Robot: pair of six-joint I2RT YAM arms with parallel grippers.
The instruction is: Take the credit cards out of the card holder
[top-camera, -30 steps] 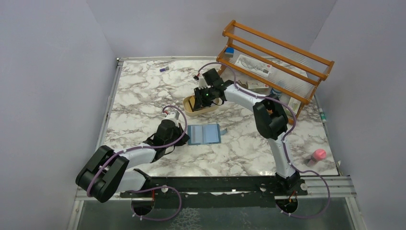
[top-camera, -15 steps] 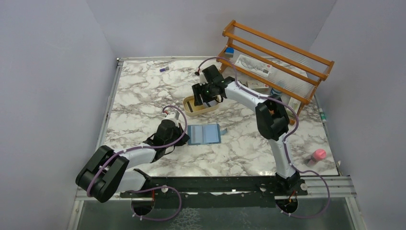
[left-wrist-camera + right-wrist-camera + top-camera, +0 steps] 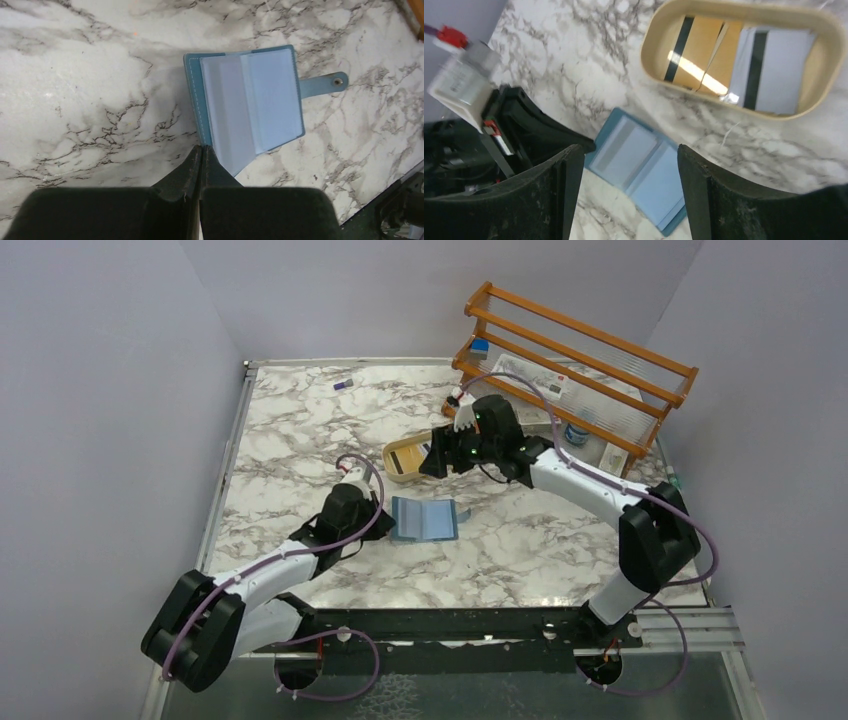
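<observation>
The teal card holder (image 3: 425, 520) lies open on the marble, snap tab to the right. Its pale blue sleeves (image 3: 250, 110) face up, and I cannot tell if a card is inside. My left gripper (image 3: 388, 523) is shut, its tips (image 3: 201, 147) gripping the holder's near left edge. My right gripper (image 3: 436, 458) hangs open above the table between tray and holder, nothing between its fingers (image 3: 629, 150); the holder (image 3: 639, 170) shows below it. Credit cards lie in the tan tray (image 3: 744, 7): a yellow one (image 3: 696, 57) and a white one (image 3: 776, 70), each with a dark stripe.
The tan oval tray (image 3: 392, 465) stands just behind the holder. A wooden rack (image 3: 570, 350) with small items fills the back right. A pink object (image 3: 665, 563) lies near the front right edge, and a small purple item (image 3: 343, 385) sits at the back left.
My right gripper has opened and drawn back from over the tray toward the right, its arm swinging up and outward. My left arm has edged up, lifting the holder's left edge slightly.
</observation>
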